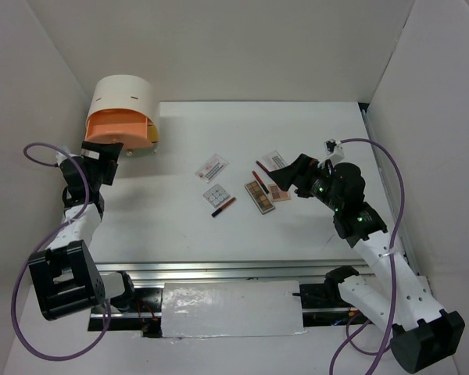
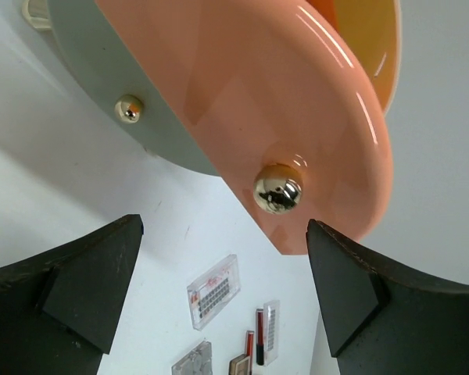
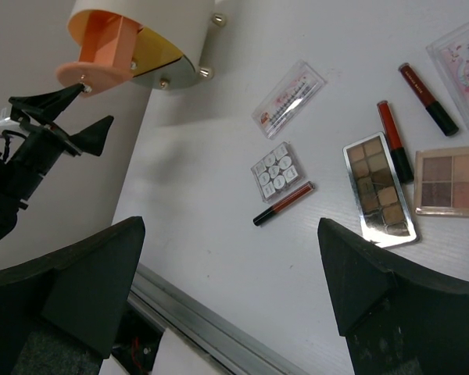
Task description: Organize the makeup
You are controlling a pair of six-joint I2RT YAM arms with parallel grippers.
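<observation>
We see a rounded cream drawer box [image 1: 125, 95] standing at the far left corner of the white table [image 1: 320, 133], close to the left wall [image 1: 23, 94]. Its pink drawer [image 2: 297, 101] juts out of the body toward the near side, with a round gold knob [image 2: 277, 188] on its curved front. A second, smaller knob [image 2: 129, 108] sits on the paler front beside it, and a yellow part [image 1: 152, 134] shows at the box's right. Along the table's near edge we see a metal rail [image 1: 242, 270] and, nearer still, a glossy white sheet [image 1: 230, 308].
</observation>
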